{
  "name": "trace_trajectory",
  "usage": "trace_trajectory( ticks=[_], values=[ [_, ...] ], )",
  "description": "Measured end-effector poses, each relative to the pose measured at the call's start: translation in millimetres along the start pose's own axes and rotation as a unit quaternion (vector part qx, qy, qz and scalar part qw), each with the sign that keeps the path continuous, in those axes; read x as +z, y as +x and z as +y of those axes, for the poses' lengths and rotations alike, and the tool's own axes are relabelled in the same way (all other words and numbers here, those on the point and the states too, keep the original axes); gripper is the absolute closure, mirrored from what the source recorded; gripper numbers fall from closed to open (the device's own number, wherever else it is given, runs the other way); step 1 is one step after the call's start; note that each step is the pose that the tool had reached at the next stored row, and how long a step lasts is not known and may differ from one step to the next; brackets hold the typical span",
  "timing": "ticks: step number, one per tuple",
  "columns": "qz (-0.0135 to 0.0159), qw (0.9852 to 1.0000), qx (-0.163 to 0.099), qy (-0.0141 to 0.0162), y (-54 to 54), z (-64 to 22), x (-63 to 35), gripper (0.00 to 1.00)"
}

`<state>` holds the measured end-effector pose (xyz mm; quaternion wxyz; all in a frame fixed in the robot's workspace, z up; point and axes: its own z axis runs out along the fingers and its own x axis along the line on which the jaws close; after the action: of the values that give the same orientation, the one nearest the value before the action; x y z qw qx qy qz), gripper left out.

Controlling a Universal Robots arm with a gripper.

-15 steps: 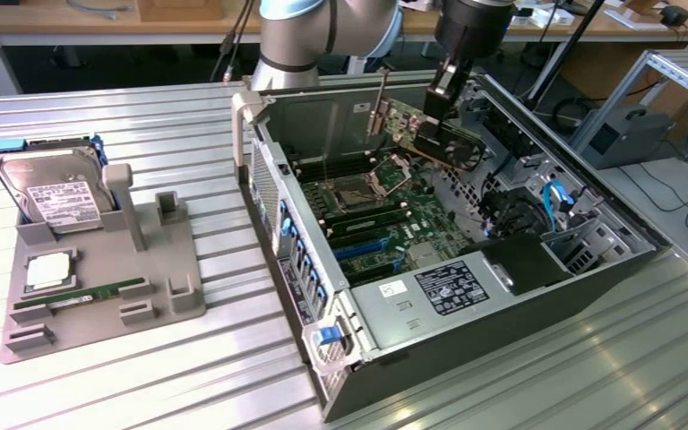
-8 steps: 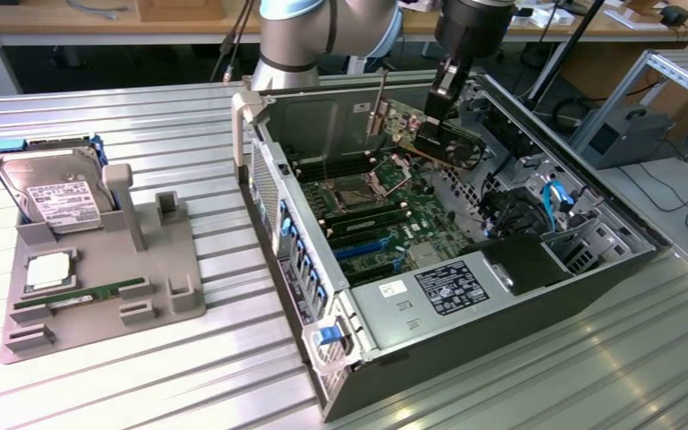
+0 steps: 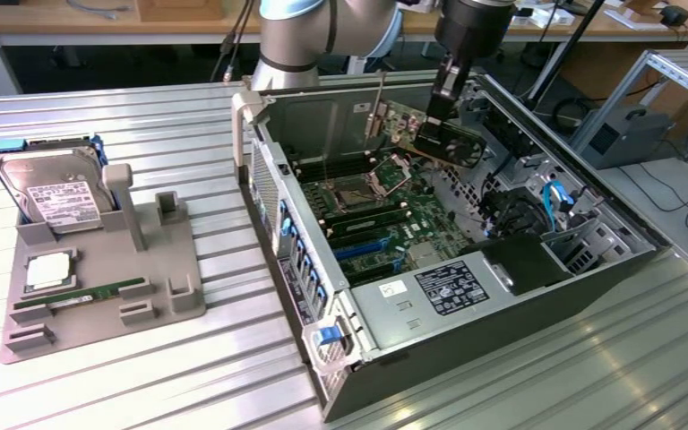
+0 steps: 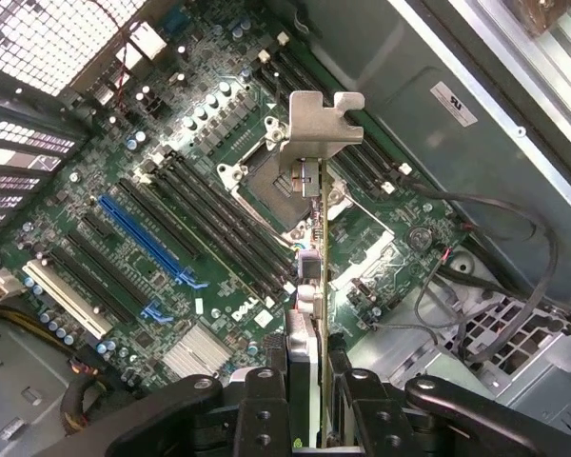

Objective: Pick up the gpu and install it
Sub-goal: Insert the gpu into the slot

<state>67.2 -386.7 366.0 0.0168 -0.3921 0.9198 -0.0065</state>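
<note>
The gpu is grasped by the gripper and held in the air inside the open case, near its far wall, above the motherboard and not seated. From the wrist, the card is seen edge-on, its bracket over the CPU socket.

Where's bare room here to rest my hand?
Ribbed metal table lies bare between the grey parts holder and the open black computer case. Crowded: inside the case, where the gripper holds the flat gpu card.
</note>
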Motion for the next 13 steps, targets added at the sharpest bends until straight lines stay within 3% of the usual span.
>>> trace_trajectory(
  ticks=[13],
  values=[
    [-0.0013, 0.9986, -0.054, -0.0014, 0.0, 0.0, 0.0, 0.73]
  ],
)
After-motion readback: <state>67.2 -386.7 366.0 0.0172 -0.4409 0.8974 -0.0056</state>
